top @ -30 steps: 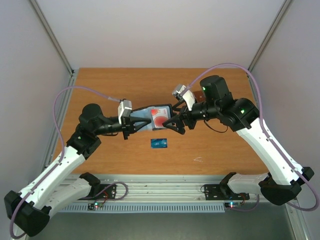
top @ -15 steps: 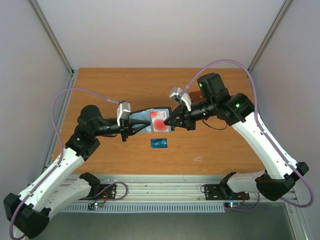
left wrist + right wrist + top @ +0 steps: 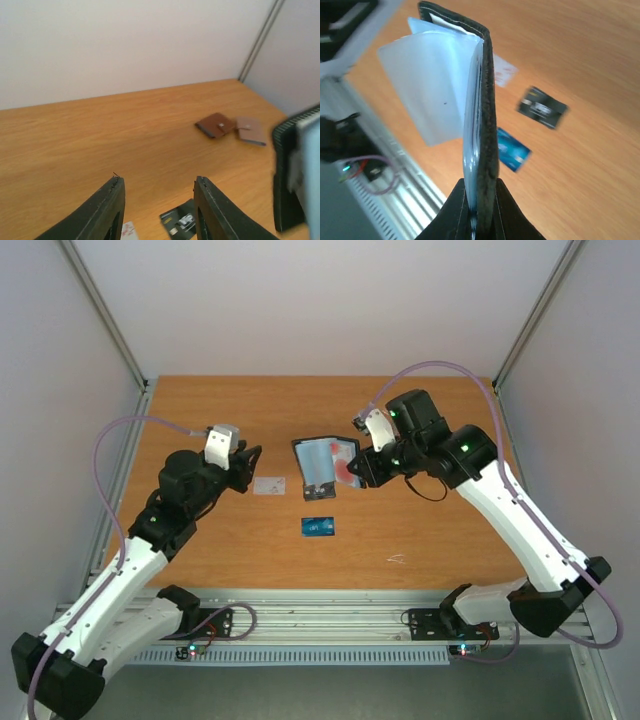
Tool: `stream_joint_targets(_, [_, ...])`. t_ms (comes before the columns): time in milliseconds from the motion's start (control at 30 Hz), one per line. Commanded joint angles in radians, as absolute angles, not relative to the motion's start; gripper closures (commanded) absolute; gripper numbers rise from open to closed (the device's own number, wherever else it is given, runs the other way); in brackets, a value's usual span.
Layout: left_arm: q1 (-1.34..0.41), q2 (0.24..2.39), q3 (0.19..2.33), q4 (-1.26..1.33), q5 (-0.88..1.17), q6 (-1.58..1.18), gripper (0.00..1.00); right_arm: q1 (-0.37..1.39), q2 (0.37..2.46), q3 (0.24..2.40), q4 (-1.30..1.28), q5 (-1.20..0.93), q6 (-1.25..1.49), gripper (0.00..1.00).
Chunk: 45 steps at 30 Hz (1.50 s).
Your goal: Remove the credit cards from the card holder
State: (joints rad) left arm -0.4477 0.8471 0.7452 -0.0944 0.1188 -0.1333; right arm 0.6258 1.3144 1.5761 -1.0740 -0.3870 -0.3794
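The card holder (image 3: 318, 468) is no longer being held from both sides. The left gripper (image 3: 158, 182) is being pulled away toward 9 o'clock, with its fingers partly open and being closed and nothing between them. A pale card (image 3: 270, 485), not there a moment ago, is now lying flat on the table (image 3: 200, 410) at 9 o'clock from the holder, so one more card is being counted as out. The holder is being lifted up near the middle of the table. It is being pinched by one edge in the right gripper (image 3: 479, 200), whose fingers are being pressed together on it. A white card with a red circle (image 3: 347, 470) is being seen inside the holder on its 3 o'clock side, so the job is not being called done yet. A blue card (image 3: 319, 526) is lying at 6 o'clock from the holder, and a black card (image 3: 542, 107) is being seen on the wood in the right wrist view. The holder is looking soft and black, with a stitched rim and shiny, bendy, light blue pockets. The cards are looking thin, flat and stiff, with four straight sides. The table is looking like smooth brown wood.
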Motion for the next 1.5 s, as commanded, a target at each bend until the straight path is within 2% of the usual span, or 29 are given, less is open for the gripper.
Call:
stream_joint_targets(0, [-0.433,0.833,0.740,-0.088,0.074,-0.077,0.64,0.695,1.378,1.664,-1.184,0.036,-0.216,0.99])
stream_joint_targets(100, [-0.433,0.831,0.752,-0.024,0.401,-0.070,0.77,0.763,1.425,1.721,-1.205,0.164,-0.208,0.99])
stream_joint_targets(200, [-0.450,0.852,0.765,0.099,0.729,-0.168,0.76,0.819,1.488,1.795,-1.231,0.184,-0.227,0.99])
stream_joint_targets(267, [-0.477,0.867,0.767,0.137,0.819,-0.267,0.75,0.844,1.511,1.819,-1.197,0.103,-0.276,0.99])
stream_joint_targets(467, [-0.494,0.878,0.751,0.122,0.789,-0.307,0.75,0.848,1.406,1.676,-0.934,-0.257,-0.356,0.99])
stream_joint_targets(667, [-0.461,0.870,0.736,0.127,0.667,-0.401,0.75,0.845,1.339,1.599,-0.839,-0.422,-0.409,0.99])
stream_joint_targets(800, [-0.454,0.865,0.733,0.150,0.718,-0.417,0.72,0.845,1.313,1.570,-0.798,-0.539,-0.429,0.99])
stream_joint_targets(1033, [-0.453,0.867,0.743,0.237,0.867,-0.432,0.69,0.841,1.268,1.524,-0.721,-0.609,-0.449,0.99])
stream_joint_targets(1067, [-0.453,0.870,0.748,0.253,0.899,-0.433,0.70,0.841,1.266,1.521,-0.715,-0.610,-0.448,0.99])
stream_joint_targets(1167, [-0.460,0.874,0.774,0.278,0.982,-0.429,0.88,0.840,1.273,1.517,-0.712,-0.591,-0.448,0.99])
stream_joint_targets(1233, [-0.463,0.873,0.793,0.290,1.024,-0.421,0.94,0.835,1.272,1.511,-0.700,-0.575,-0.446,0.99])
stream_joint_targets(1400, [-0.469,0.871,0.819,0.298,1.060,-0.412,0.97,0.811,1.271,1.493,-0.667,-0.559,-0.421,0.99])
stream_joint_targets(1467, [-0.469,0.874,0.818,0.313,1.057,-0.419,0.92,0.800,1.270,1.486,-0.649,-0.563,-0.411,0.99])
